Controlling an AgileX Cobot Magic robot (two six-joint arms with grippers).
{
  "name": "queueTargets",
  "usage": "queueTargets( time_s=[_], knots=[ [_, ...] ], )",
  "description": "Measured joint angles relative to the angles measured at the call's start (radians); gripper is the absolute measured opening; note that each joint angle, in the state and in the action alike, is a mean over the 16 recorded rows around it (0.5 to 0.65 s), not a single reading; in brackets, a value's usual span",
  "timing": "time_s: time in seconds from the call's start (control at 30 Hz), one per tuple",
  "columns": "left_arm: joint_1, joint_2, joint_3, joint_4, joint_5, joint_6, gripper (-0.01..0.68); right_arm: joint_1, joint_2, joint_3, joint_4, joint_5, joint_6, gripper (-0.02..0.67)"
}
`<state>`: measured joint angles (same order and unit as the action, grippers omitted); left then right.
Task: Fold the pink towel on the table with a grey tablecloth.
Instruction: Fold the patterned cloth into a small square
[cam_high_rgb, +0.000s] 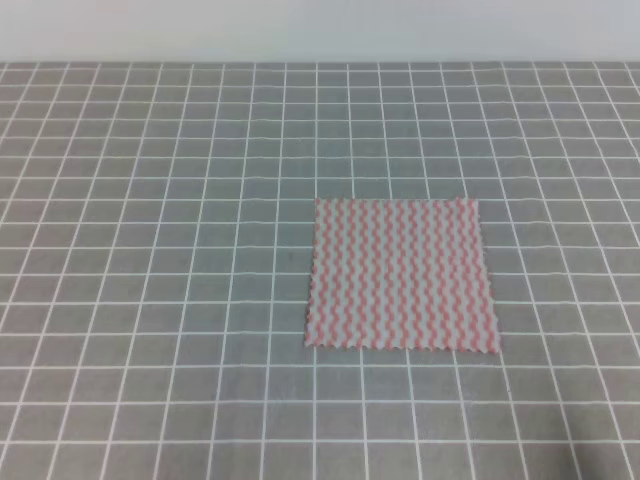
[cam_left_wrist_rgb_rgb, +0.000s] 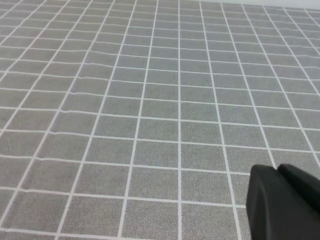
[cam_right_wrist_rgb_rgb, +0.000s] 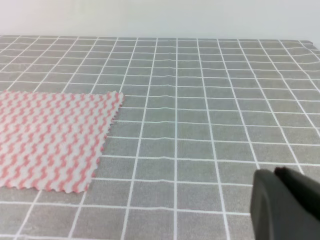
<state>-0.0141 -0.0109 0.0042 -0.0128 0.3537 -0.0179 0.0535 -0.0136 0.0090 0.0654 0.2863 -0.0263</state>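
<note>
While the pink towel (cam_high_rgb: 400, 275) lies flat and unfolded right of centre on the grey-gridded worktop (cam_high_rgb: 150, 250), folding has not begun; each tool shows only partly, its opening indeterminate. Next: grasp an edge.

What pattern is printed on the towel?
Pink-and-white wavy zigzag stripes on the pink towel, clearest in the exterior high view.

Left gripper (cam_left_wrist_rgb_rgb: 285, 202) a matte black, rounded-edged block at the frame corner, right gripper (cam_right_wrist_rgb_rgb: 285, 202) likewise matte black, smooth plastic, split by a thin seam
</note>
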Motion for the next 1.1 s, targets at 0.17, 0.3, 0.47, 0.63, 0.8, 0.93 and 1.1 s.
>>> queueTargets(
  time_s=[0.17, 0.3, 0.47, 0.63, 0.8, 0.93, 1.1],
  knots=[
    [0.000, -0.005, 0.004, 0.000, -0.004, 0.000, -0.002, 0.000, -0.002, 0.001, 0.000, -0.002, 0.000, -0.018],
    [0.000, -0.004, 0.003, 0.000, -0.004, 0.000, -0.002, 0.000, -0.002, 0.002, 0.000, -0.002, 0.000, -0.018],
    [0.000, -0.005, 0.004, 0.000, -0.006, 0.000, -0.002, 0.000, 0.000, 0.000, 0.000, -0.002, 0.000, -0.018],
    [0.000, -0.005, 0.004, 0.000, -0.006, 0.000, -0.002, 0.000, 0.000, 0.000, 0.000, -0.002, 0.000, -0.018],
    [0.000, -0.004, 0.004, 0.000, -0.005, 0.000, -0.003, 0.000, 0.004, -0.003, 0.000, 0.000, 0.000, -0.018],
    [0.000, -0.002, 0.003, 0.000, -0.004, 0.000, -0.003, 0.000, 0.003, -0.002, 0.000, -0.001, 0.000, -0.018],
    [0.000, -0.002, 0.003, 0.000, -0.004, 0.000, -0.003, 0.000, 0.001, 0.000, 0.000, -0.001, 0.000, -0.018]
  ],
)
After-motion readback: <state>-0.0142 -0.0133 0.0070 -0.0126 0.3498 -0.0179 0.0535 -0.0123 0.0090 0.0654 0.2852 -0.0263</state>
